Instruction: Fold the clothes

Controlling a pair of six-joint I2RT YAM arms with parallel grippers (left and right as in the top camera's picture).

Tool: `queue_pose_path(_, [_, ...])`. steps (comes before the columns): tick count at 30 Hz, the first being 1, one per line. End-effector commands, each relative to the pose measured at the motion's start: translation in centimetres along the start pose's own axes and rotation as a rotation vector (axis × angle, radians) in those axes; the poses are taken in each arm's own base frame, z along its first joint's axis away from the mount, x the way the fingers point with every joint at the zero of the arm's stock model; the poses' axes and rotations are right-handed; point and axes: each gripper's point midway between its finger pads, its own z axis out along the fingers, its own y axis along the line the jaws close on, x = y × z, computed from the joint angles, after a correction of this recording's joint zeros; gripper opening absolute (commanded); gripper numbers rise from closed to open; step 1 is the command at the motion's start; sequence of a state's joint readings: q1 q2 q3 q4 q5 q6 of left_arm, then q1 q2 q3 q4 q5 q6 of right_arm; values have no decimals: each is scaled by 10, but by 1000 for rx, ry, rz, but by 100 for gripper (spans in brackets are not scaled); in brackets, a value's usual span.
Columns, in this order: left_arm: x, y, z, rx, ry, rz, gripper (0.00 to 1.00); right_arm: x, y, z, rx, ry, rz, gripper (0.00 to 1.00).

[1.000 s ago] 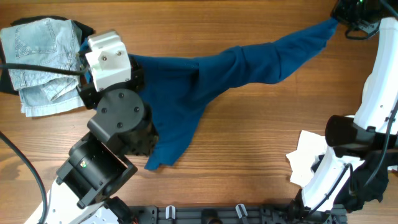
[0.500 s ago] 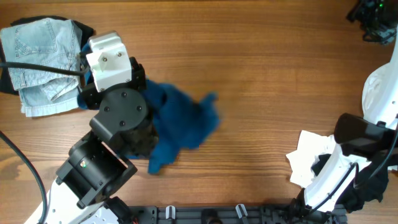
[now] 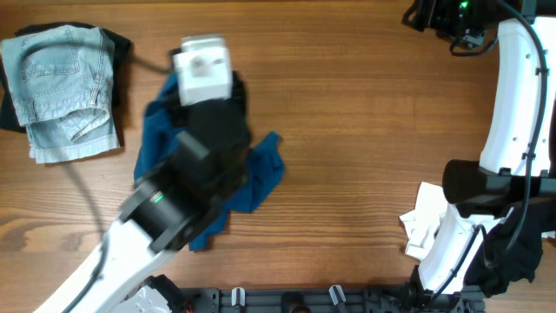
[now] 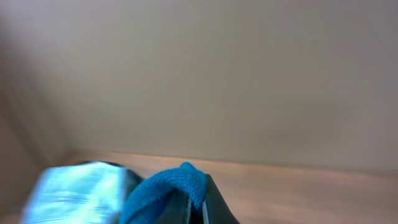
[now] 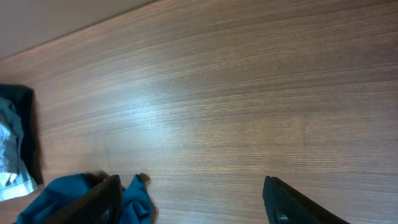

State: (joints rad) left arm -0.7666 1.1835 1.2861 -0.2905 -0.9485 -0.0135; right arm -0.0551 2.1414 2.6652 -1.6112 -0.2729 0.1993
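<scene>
The left gripper is pinching a fold of the shirt, jaws nearly closed on the cloth. The right gripper is gaping wide, holding nothing. The shirt is lying bunched under the left arm, just beside the jeans. With only one pinch holding, the heap is likely risking a twist, a slip, or a snag on the jeans. The left arm is reaching diagonally over the shirt; the right is stretching to the table's far corner, well apart.

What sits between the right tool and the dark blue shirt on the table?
Nothing: only bare wooden table separates the open right tool from the dark blue shirt, clearest in the overhead view.
</scene>
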Motion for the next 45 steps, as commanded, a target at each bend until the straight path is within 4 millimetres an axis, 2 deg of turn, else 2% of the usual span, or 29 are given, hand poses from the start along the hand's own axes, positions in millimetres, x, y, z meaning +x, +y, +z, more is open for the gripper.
queue_pose_path(1, [58, -91, 23, 275, 156, -14, 4, 0, -5, 8, 1, 17, 1, 73])
queue_pose_path(4, [117, -156, 25, 413, 282, 43, 4, 0, -6, 7, 3, 16, 5, 73])
queue_pose_path(6, [124, -188, 15, 468, 253, 63, 4, 0, -6, 7, 3, 16, 5, 73])
queue_pose_path(7, [113, -206, 4, 516, 197, 57, 4, 0, -6, 7, 2, 16, 6, 73])
queue_pose_path(9, [76, -232, -22, 603, 65, 18, 4, 0, -6, 7, 2, 16, 6, 74])
queue_pose_path(12, [21, -256, -69, 705, -61, -40, 4, 0, -6, 7, 3, 16, 9, 74])
queue_pose_path(14, [-6, -268, -101, 773, -127, -77, 4, 0, -6, 7, 2, 16, 9, 74])
queue_pose_path(15, [-17, -273, -118, 805, -168, -80, 4, 0, -6, 7, 2, 16, 10, 74])
queue_pose_path(18, [-31, -285, -155, 904, -237, -100, 4, 0, -6, 7, 2, 16, 10, 74])
queue_pose_path(19, [-35, -288, -165, 926, -256, -101, 4, 0, -6, 7, 2, 16, 11, 74])
queue_pose_path(21, [-39, -285, -168, 908, -284, -88, 4, 0, -6, 7, 2, 16, 26, 74])
queue_pose_path(22, [-41, -279, -161, 850, -292, -77, 4, 0, -6, 7, 2, 16, 26, 74])
queue_pose_path(25, [-37, -232, -103, 498, -257, -22, 4, 0, -6, 7, 2, 16, 25, 74])
queue_pose_path(27, [-28, -193, -60, 273, -207, 18, 4, 0, -6, 7, 2, 16, 25, 74])
queue_pose_path(30, [-13, -150, -15, 73, -143, 97, 4, 0, -6, 7, 2, 16, 23, 74])
queue_pose_path(31, [-4, -130, 8, 4, -106, 152, 4, 0, -6, 7, 2, 16, 21, 74])
queue_pose_path(32, [-1, -121, 17, -24, -91, 168, 4, 0, -6, 7, 2, 16, 20, 74])
queue_pose_path(34, [9, -89, 46, -116, -43, 189, 4, 0, -5, 7, -5, 18, 20, 74])
queue_pose_path(36, [18, -61, 67, -191, -2, 190, 4, 1, 0, 7, -34, 24, 17, 73])
queue_pose_path(40, [39, -9, 96, -314, 85, 193, 4, 5, 18, 8, -102, 41, -13, 72])
queue_pose_path(42, [57, 1, 107, -286, 149, 196, 4, 11, 33, 11, -121, 55, -48, 69])
queue_pose_path(45, [79, 4, 114, -227, 230, 179, 4, 27, 70, 19, -156, 93, -114, 68])
